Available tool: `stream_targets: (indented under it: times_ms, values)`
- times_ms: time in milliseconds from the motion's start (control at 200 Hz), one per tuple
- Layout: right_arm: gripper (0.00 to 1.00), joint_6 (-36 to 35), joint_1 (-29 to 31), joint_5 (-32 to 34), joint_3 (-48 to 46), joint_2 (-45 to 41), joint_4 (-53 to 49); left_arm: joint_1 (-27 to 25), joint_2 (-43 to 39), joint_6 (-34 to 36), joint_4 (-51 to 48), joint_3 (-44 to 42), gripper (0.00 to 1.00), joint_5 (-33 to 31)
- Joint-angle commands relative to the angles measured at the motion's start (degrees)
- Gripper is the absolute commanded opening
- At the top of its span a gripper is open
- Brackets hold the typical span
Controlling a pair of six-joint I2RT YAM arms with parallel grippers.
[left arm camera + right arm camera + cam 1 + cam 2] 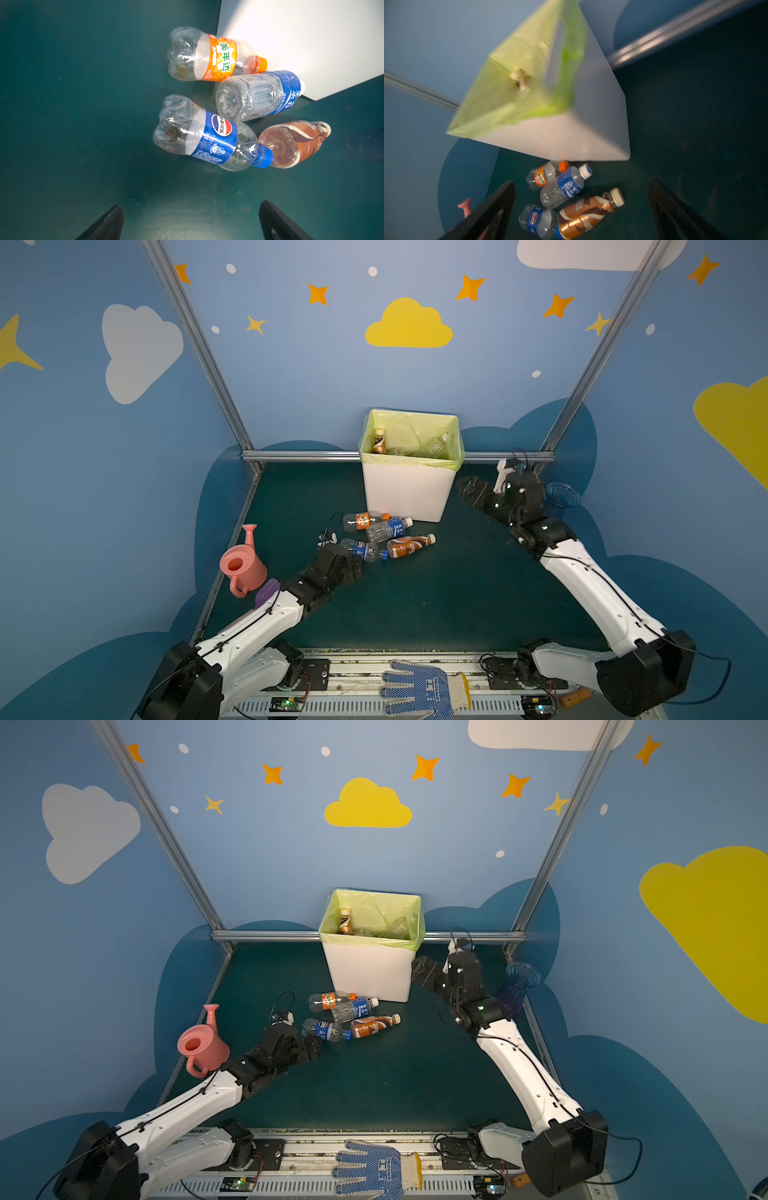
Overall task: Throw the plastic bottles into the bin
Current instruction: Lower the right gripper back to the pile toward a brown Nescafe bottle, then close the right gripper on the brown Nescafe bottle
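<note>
Left gripper point(354, 566): released, empty, near base of blue-labelled bottle point(365, 549). Four plastic bottles point(388, 529): lying clustered mid-table, just before bin front. Right gripper point(467, 489): released, empty, beside bin point(407, 493) at table's far edge. Inside bin: brown bottle point(379, 441), upright.

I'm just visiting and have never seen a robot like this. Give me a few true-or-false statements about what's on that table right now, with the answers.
1. Four plastic bottles lie on their sides in front of the bin. True.
2. The bin is empty. False: a brown bottle shows inside.
3. The left hand grips the blue-capped bottle. False: it is open, just short of the bottle.
4. The right hand is open and empty. True.
5. The pink watering can lies tipped over. False: it stands upright.
</note>
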Motion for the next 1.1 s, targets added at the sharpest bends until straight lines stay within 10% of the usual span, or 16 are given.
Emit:
stream_targets:
  times_ms: [0, 486, 1096]
  values:
    - [0.98, 13.48, 2.38, -2.96, -10.5, -4.04, 11.59, -0.18, -0.49, -0.44, -0.68, -0.74, 1.0, -1.93]
    - [0.98, 32.38, 17.53, -6.04, -15.29, 21.69, 30.57, -0.2, -7.37, -3.16, -1.97, -5.3, 1.0, -5.78]
    - [0.86, 40.89, 18.59, -3.44, -8.2, 36.47, 34.2, -0.18, -12.53, -2.38, -0.26, -9.09, 1.0, -7.14]
